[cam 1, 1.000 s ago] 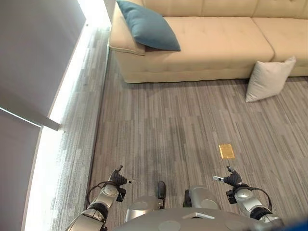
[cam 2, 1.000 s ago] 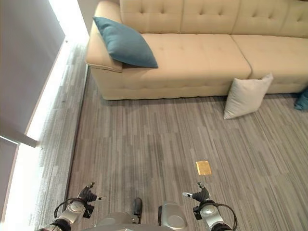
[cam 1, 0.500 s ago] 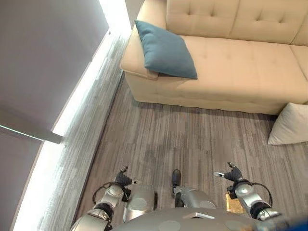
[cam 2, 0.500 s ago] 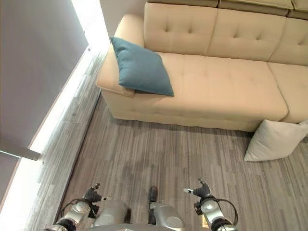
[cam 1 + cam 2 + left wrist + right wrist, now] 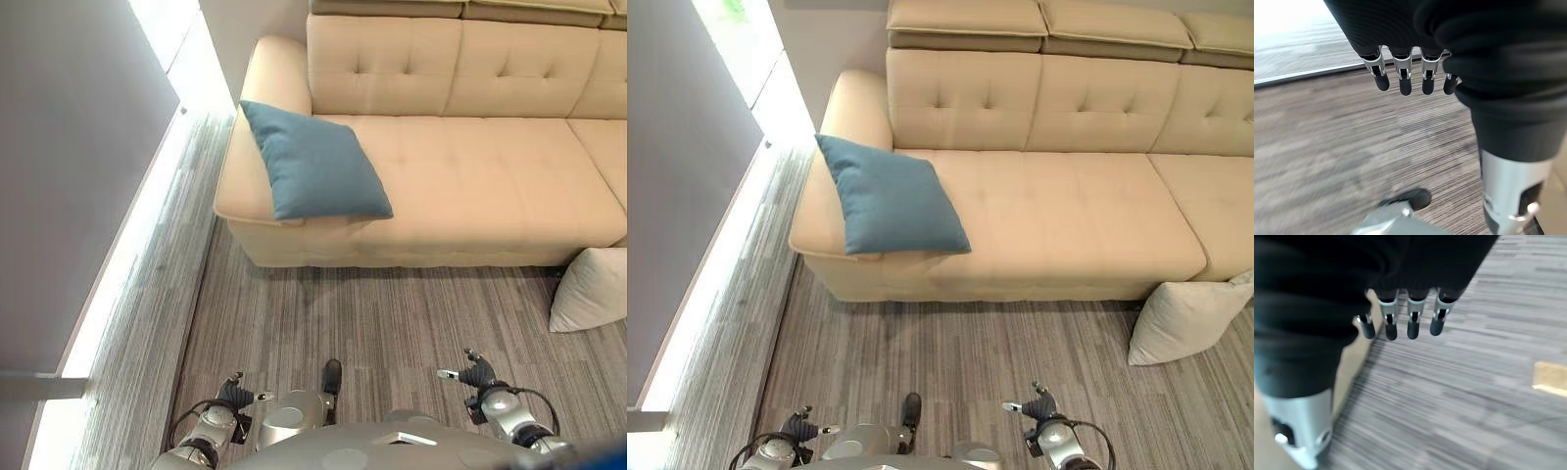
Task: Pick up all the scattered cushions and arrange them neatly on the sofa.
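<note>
Two cushions are in front of you: a blue cushion [image 5: 890, 199] leans on the sofa [image 5: 1068, 206] seat against the left armrest, and a white cushion [image 5: 1185, 321] stands on the floor [image 5: 970, 343] to your right, propped against the sofa's front. Your left hand [image 5: 235, 393] hangs low at your left side above the floor, fingers [image 5: 1403, 78] loosely extended with nothing in them. Your right hand [image 5: 477, 373] hangs low at your right side, well apart from the white cushion, fingers [image 5: 1411, 323] relaxed and holding nothing. You can see a small yellow patch [image 5: 1551, 378] on the floor past the right hand
</note>
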